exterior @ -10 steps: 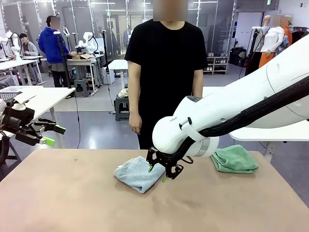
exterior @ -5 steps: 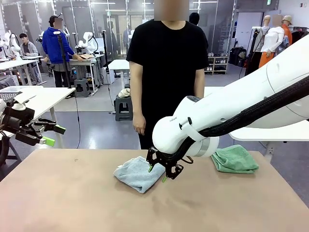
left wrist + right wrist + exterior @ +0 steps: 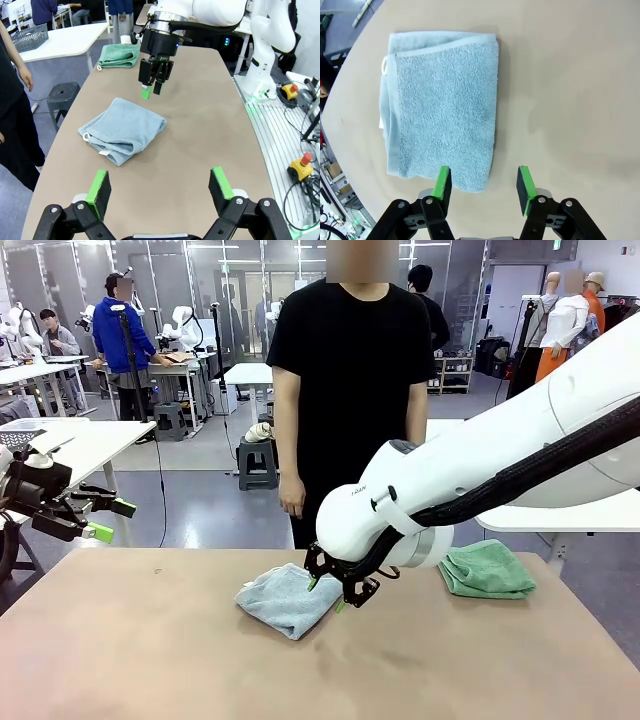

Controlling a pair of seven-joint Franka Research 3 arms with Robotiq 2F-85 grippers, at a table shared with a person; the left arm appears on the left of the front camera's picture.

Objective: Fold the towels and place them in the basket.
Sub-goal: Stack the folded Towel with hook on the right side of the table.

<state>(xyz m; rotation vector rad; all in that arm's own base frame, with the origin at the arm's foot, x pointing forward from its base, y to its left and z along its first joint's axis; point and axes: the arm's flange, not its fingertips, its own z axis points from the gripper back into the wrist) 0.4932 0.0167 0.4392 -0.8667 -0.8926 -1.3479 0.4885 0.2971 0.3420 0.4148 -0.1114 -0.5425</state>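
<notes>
One towel lies at table centre; the second towel at its three o'clock, near the edge.

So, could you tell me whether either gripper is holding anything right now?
Nothing is held: the right gripper hangs open above the blue towel, and the left gripper is open.

1. Right arm is covering the far-left corner of the green towel in front view.
2. Grey basket is near the left wrist view's left edge.
</notes>
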